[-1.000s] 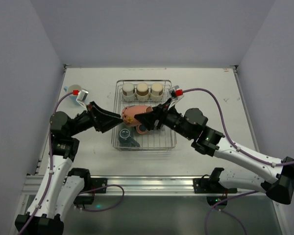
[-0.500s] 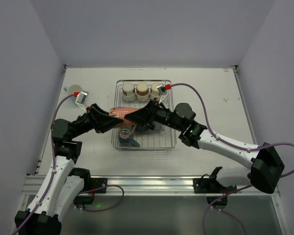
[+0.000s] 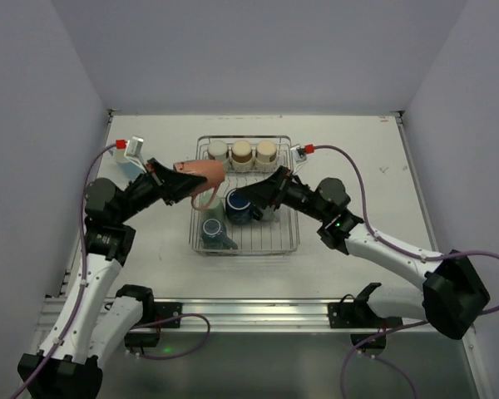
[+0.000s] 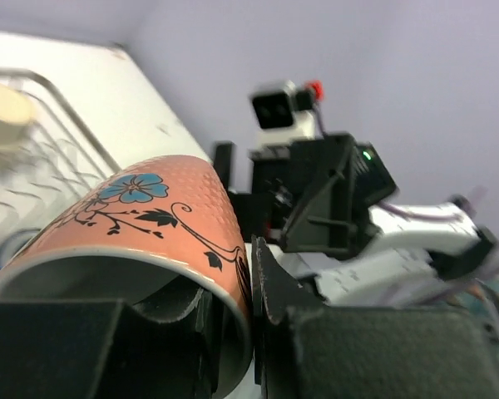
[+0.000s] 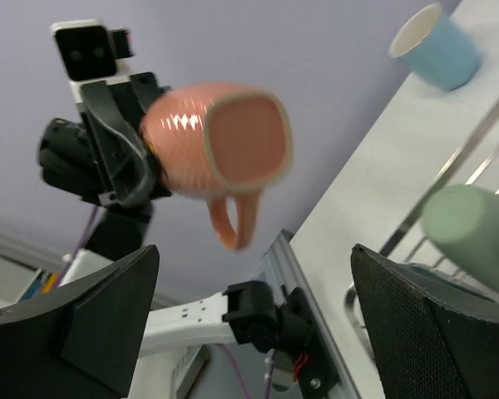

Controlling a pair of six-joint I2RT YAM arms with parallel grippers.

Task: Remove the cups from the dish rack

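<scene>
Pink mug (image 3: 201, 175) over dish rack (image 3: 274, 233) rim

Both YAMs same build: left arm (image 3: 87, 283) and right arm (image 3: 391, 253) have white lower links, black joints and forearms, 1 purple cable (image 3: 341, 150) each, white wrist camera box (image 3: 299, 155) with red cap (image 3: 309, 149), green LED (image 4: 366, 154) on the right arm, right gripper (image 5: 254, 249) black with mesh-textured pads (image 5: 416, 332), black bases (image 3: 141, 301) on an aluminium rail (image 3: 249, 309).

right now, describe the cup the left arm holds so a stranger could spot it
Find the wire dish rack mid-table; above its left edge the left gripper clamps a mug by the rim. It alone is salmon pink, with a blue flower print.
</scene>
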